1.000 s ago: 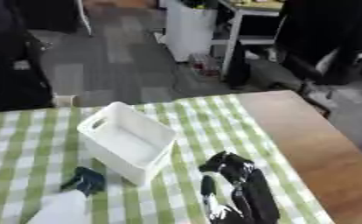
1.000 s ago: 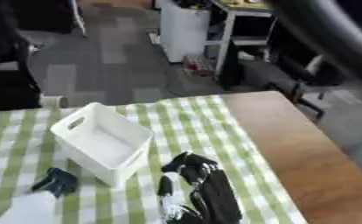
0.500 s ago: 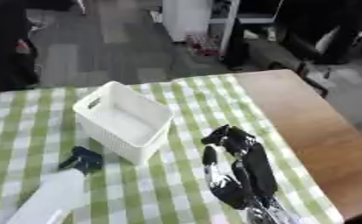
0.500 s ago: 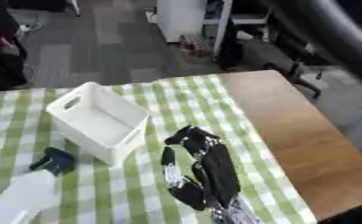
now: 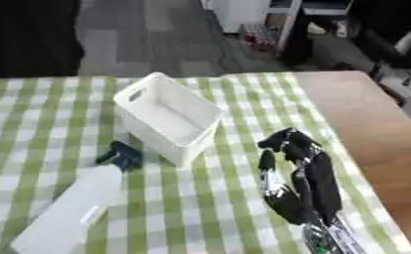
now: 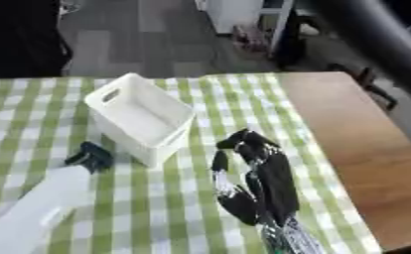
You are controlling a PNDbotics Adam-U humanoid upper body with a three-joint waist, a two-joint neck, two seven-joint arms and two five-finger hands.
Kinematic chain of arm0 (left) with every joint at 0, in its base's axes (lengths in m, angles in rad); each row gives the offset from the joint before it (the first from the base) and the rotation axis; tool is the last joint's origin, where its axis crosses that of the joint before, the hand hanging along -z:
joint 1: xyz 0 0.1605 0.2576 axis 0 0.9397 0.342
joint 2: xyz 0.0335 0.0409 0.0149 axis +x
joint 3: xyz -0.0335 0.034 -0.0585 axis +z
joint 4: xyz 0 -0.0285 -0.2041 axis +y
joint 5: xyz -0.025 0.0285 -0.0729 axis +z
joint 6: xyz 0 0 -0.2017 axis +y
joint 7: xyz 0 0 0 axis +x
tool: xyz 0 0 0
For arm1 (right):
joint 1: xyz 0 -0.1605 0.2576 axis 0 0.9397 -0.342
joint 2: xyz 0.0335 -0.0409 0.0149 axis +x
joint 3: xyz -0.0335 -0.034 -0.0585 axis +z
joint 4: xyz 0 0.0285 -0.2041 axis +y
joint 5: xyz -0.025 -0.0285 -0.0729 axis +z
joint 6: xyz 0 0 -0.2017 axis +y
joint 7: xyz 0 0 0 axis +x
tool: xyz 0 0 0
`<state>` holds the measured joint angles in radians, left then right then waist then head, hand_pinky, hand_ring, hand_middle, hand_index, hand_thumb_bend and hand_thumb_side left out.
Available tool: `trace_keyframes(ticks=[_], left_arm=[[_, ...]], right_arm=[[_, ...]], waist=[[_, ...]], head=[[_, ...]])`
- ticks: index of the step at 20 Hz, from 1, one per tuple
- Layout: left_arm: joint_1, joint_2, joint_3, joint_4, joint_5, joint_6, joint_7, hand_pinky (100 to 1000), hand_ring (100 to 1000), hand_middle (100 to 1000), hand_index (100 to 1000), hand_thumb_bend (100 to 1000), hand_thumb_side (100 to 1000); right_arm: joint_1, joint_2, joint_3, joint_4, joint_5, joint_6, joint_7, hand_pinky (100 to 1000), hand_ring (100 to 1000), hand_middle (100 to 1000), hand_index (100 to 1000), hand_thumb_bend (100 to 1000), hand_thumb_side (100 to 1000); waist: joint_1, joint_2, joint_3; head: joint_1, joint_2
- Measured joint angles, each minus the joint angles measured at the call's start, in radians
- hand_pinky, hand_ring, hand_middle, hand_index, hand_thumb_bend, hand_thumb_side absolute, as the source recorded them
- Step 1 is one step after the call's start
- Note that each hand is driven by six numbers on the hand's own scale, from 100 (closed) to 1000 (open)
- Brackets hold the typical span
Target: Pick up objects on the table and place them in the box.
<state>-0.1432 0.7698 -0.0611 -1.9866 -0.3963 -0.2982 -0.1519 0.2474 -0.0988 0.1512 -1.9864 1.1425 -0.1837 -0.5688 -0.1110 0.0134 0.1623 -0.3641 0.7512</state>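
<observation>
1. A white box [image 5: 170, 116] stands on the green-checked cloth [image 5: 44, 114], turned askew, its open top up and its inside showing nothing; a slot handle is cut in its far-left wall.
2. A white spray bottle [image 5: 74, 208] lies on its side just near-left of the box, its dark trigger head [image 5: 118, 155] pointing at the box's near-left long wall; whether head and box touch I cannot tell; lying flat, it offers its long body to a grasp from above.
3. The right hand [image 5: 300, 176] comes in from the near right edge and hovers over the cloth right of the box; its fingers [image 6: 243, 141] curl inward at the tips and hold nothing.
4. The left hand shows in neither view.
5. The bottle is the only loose thing in view, and it is not yet in the box; by my reading the task has hardly begun.
6. The box sits between the hand and the bottle; a reach would likely have to pass in front of it, and the bottle looks long for the box, so it may need to go in tilted.
</observation>
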Motion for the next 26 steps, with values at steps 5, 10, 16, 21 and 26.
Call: trace_keyframes(ticks=[5,10,16,21,26], left_arm=[[-0.015,0.02,-0.01,0.0,-0.016,0.049,-0.039,568,616,892,926,182,1000],[-0.02,0.031,-0.014,0.019,-0.03,0.087,-0.086,585,624,895,928,183,1000],[-0.043,0.062,-0.021,0.046,-0.039,0.084,-0.102,613,640,893,926,184,1000],[-0.076,0.098,-0.036,0.074,-0.06,0.07,-0.103,640,655,889,921,184,1000],[-0.125,0.127,-0.058,0.123,-0.082,0.058,-0.112,661,667,888,919,182,1000]], right_arm=[[0.004,0.0,0.003,0.0,0.0,0.002,0.009,301,450,530,609,100,1000],[0.004,0.0,0.006,0.0,0.0,0.003,0.013,302,451,530,609,100,1000],[0.004,-0.001,0.005,0.0,-0.004,0.001,0.014,302,450,530,609,100,1000],[0.004,-0.001,0.006,0.0,-0.006,-0.001,0.017,303,451,531,610,100,1000],[0.007,-0.001,0.008,0.0,-0.007,-0.004,0.019,304,451,531,610,100,1000]], waist=[[0.0,0.0,0.0],[0.0,-0.001,-0.001],[0.003,-0.003,-0.006],[0.004,-0.005,-0.007],[0.004,-0.005,-0.011]], head=[[0.002,-0.001],[0.004,-0.002],[0.004,-0.008],[0.005,-0.008],[0.005,-0.008]])
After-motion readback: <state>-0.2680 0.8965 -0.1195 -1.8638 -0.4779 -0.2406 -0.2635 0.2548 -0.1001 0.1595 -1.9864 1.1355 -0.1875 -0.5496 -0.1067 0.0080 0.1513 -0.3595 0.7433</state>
